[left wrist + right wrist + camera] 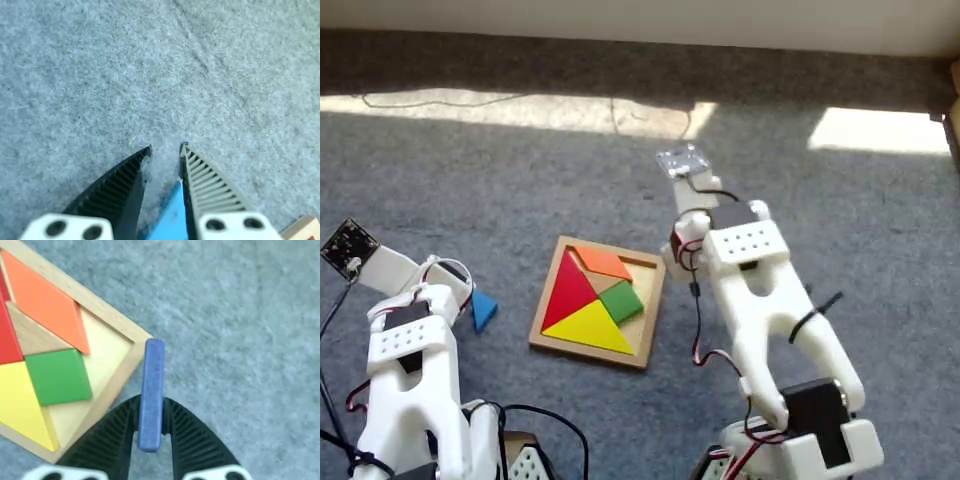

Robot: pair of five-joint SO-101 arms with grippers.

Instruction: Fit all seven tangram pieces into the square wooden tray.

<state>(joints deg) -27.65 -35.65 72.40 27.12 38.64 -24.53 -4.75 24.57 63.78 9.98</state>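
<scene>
The square wooden tray (645, 300) lies on the carpet between the arms. It holds an orange parallelogram (602, 262), a red triangle (567, 290), a green square (621, 300) and a yellow triangle (588, 326). My right gripper (151, 401) hangs just past the tray's corner (135, 342), shut on a dark blue piece (152, 370) held on edge. In the high view this gripper (676, 250) is at the tray's far right corner. My left gripper (164, 148), out to the tray's left, is part open and empty, by a light blue triangle (170, 220). That triangle (482, 310) lies on the carpet beside the fingers.
Grey carpet covers the floor, with sunlit patches along the far side (520, 110). Cables trail from both arm bases (545, 415). Bare wood shows in the tray's right part (107, 360).
</scene>
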